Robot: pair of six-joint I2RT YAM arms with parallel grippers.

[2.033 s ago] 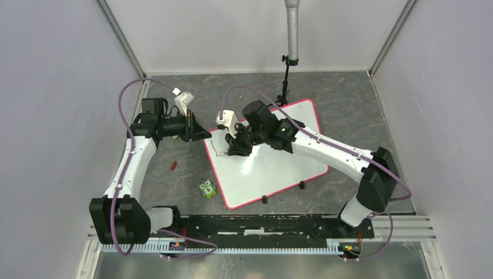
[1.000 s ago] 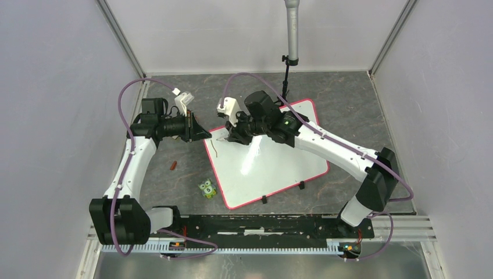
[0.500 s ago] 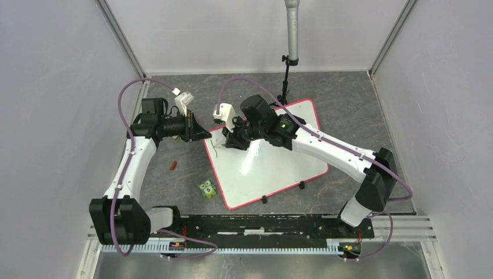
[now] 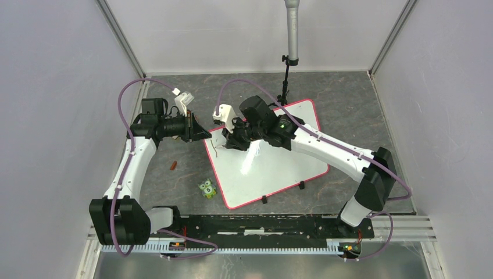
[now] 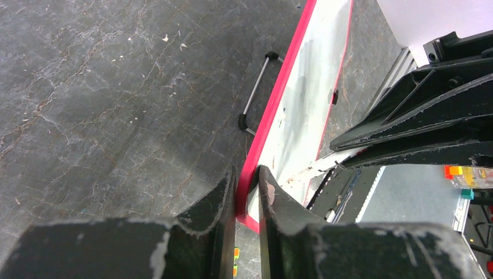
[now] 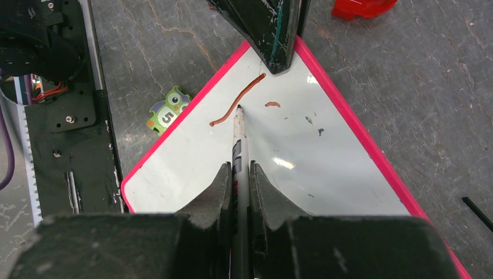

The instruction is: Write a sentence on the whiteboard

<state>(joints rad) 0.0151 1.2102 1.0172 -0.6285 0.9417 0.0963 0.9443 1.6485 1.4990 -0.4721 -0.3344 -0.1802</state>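
Note:
The whiteboard (image 4: 273, 165) lies on the table, tilted, with a red-pink frame. My left gripper (image 4: 203, 135) is shut on the frame at its left corner; in the left wrist view the gripper (image 5: 247, 174) pinches the red edge (image 5: 279, 93). My right gripper (image 4: 228, 143) hovers over that corner, shut on a marker (image 6: 239, 139) held slanted between the jaws of the gripper (image 6: 239, 168). The marker tip touches or nearly touches the board beside a long brownish-red stroke (image 6: 235, 108). A short dash (image 6: 272, 104) lies next to it. No readable words of the sentence show.
A green owl toy (image 4: 207, 188) with a "5" sits off the board's left edge, also in the right wrist view (image 6: 167, 114). A small red cap (image 4: 172, 165) lies further left. A black camera stand (image 4: 285, 81) rises behind the board. The arms' base rail (image 4: 261, 224) runs along the near edge.
My right gripper with the marker has risen a little, and has barely moved in the last half second. The left arm has stayed put.

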